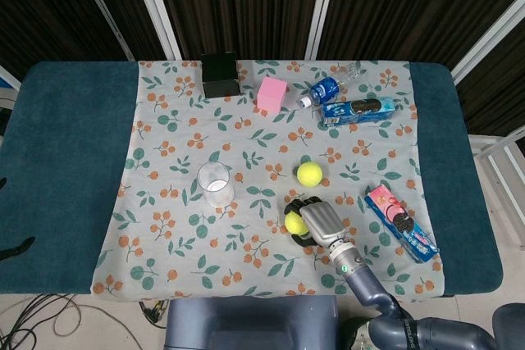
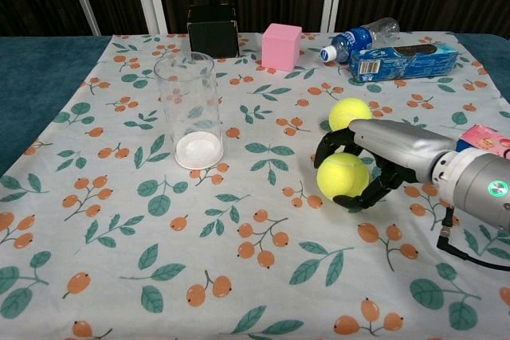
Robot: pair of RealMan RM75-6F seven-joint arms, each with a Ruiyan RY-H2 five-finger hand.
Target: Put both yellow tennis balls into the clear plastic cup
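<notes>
Currently the nearer tennis ball [image 2: 342, 177] is clasped on the cloth by the right hand [image 2: 381, 155], fingers curled around its sides; light, fuzzy, springy, it is best held across its middle.

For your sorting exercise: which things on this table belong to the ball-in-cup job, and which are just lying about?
Job: right hand gripping near tennis ball; far tennis ball; clear cup.
Lying about: black box, pink cube, water bottle, blue biscuit pack, pink biscuit pack.
</notes>
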